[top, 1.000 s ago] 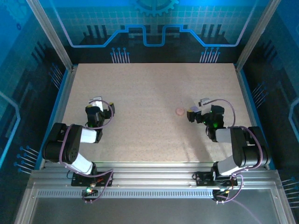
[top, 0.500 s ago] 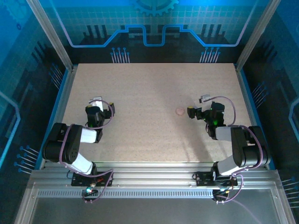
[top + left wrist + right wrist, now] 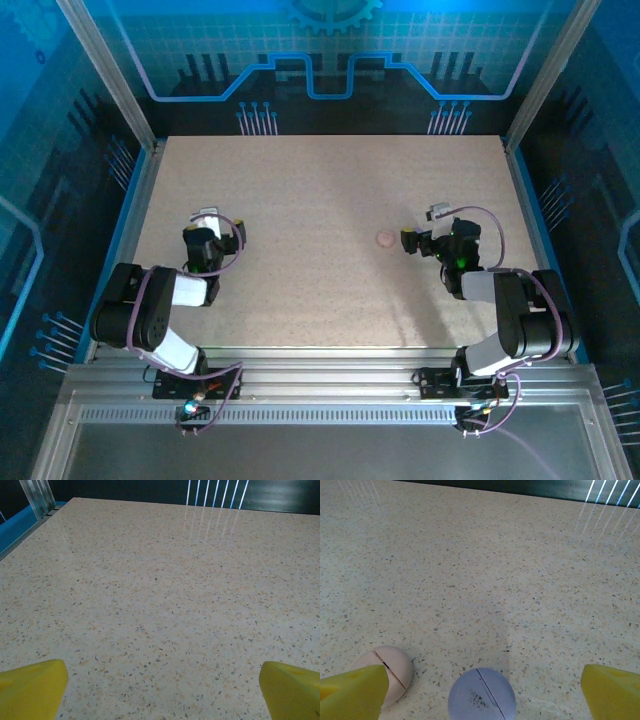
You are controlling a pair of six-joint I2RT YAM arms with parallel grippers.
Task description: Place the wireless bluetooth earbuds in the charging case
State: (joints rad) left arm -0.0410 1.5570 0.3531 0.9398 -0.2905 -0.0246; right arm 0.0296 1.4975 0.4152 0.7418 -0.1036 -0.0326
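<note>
Speckled table (image 3: 320,190) holds two discs: a pink disc (image 3: 387,672) just beside one right gripper (image 3: 408,240) fingertip, and a lavender disc (image 3: 481,698) between its wide-spread fingers. Left gripper (image 3: 160,692) gapes wide too.

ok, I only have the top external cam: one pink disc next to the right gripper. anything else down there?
Observer: Yes. The right wrist view has a lavender disc beside the pink disc, low between the fingertips.
Operator: touching?
Observer: No, they lie apart, with bare table between them.
Operator: is the right gripper gripping either?
Observer: No. The right gripper is open. Its yellow fingertips stand wide of the lavender disc, and one hides part of the pink disc's edge.
</note>
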